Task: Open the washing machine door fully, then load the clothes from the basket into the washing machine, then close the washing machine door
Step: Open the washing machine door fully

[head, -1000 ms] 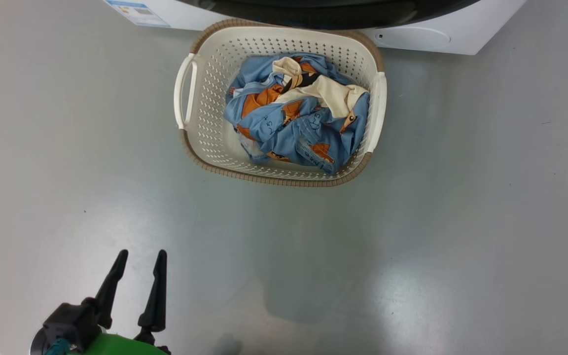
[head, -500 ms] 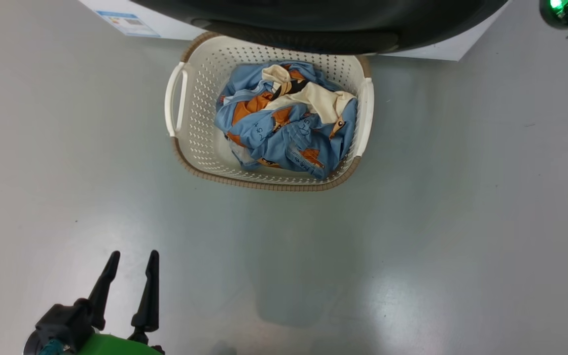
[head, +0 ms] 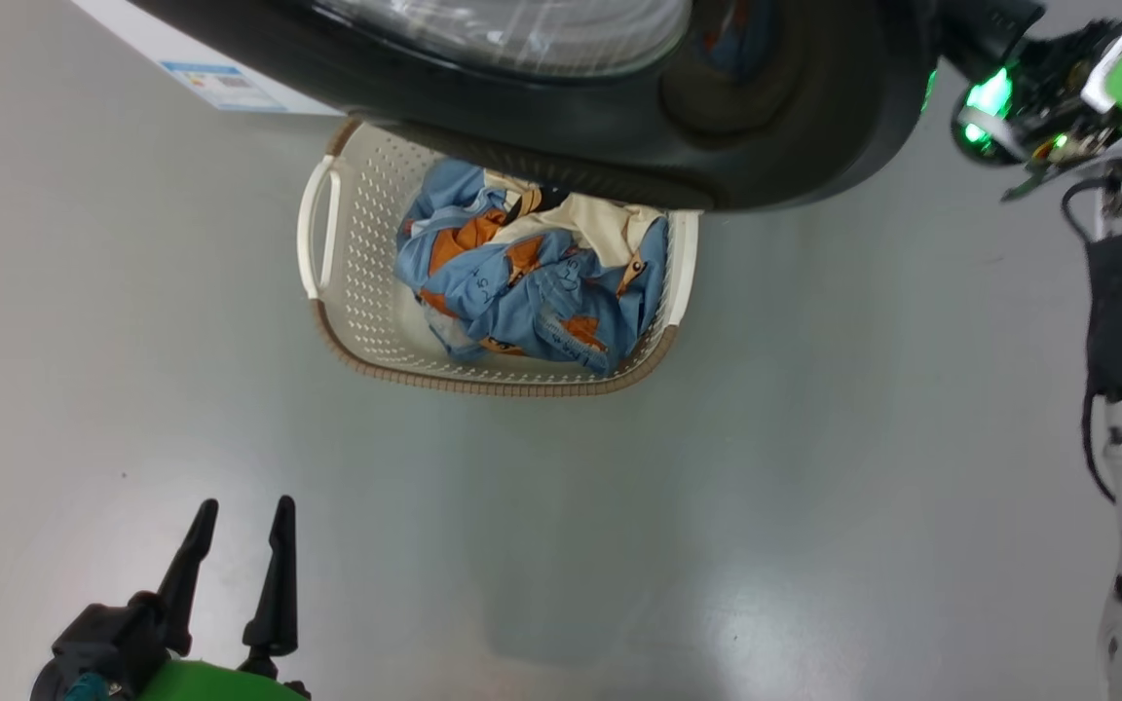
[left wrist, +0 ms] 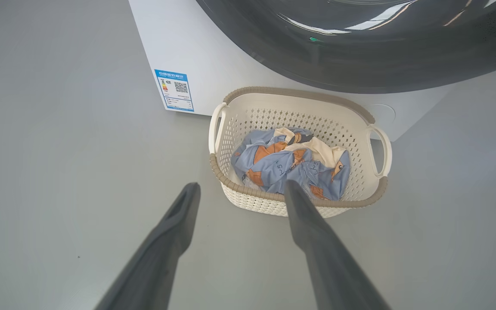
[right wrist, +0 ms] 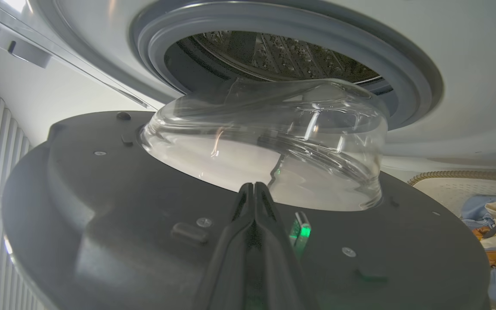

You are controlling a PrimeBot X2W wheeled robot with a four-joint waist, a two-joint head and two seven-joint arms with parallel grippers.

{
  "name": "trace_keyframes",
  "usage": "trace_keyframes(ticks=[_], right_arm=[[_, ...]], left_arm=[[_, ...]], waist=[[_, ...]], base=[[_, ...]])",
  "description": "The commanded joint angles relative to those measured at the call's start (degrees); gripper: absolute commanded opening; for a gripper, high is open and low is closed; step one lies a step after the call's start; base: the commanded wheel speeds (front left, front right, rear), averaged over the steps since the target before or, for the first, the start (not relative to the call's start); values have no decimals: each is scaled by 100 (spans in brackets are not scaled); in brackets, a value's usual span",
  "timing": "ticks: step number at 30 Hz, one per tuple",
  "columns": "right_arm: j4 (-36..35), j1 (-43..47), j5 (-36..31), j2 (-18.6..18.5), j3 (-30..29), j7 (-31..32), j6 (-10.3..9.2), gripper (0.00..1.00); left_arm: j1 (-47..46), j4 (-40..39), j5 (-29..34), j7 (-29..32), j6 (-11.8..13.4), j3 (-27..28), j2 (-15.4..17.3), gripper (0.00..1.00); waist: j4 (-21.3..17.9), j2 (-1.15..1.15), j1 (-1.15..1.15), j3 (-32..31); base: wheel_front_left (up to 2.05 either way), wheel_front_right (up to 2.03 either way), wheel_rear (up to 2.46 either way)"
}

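Swinging door: the washing machine door (head: 785, 117) stands part-open, its glossy black rim hanging over the far edge of the basket (head: 347, 331) and hiding that edge from the head camera.
Step in hand: by the look of it the first one, opening the door fully; loading has not begun.
Right gripper (right wrist: 253, 189): fingers pressed together and holding nothing, raised above and beyond the basket's right side. They aim at the door's dark inner face just beneath the clear glass bowl (right wrist: 274, 146). Whether the tips touch the door cannot be told.
Left gripper (head: 244, 506): spread wide and empty, high over the grey floor (head: 814, 487) on the near side of the basket, off toward its left handle and well apart from it.
Clothes (head: 532, 282): a blue, orange and cream bundle heaped inside the basket, nothing touching it.
Washing machine (left wrist: 179, 43): the white cabinet stands right behind the basket, with the steel drum (right wrist: 282, 56) and grey-blue seal (right wrist: 403, 69) exposed above it.
Next move: it likely calls for the right arm to press the door on round its hinge until the space over the basket is free. Closed fingertips on a smooth panel may slip, so a steady sweep suits. Only then would the left gripper have room to come down on the bundle.
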Motion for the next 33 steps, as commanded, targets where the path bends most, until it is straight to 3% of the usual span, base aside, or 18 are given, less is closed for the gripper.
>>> trace_keyframes(ticks=[1,16,33], right_arm=[[-221,186,-21,182,138,67,52,0],[-543,1366,10,438,568,328,52,0],[-720,2170,151,799,1055,184,52,0]], left_arm=[[145,-69,60,-37,10,218,103,100],[156,80,25,-37,-7,251,103,100],[227,126,-56,-37,57,168,103,100]], waist=[[-83,0,0,-98],[-294,0,0,-868],[-336,0,0,-1283]], base=[[0,0,0],[0,0,0],[0,0,0]])
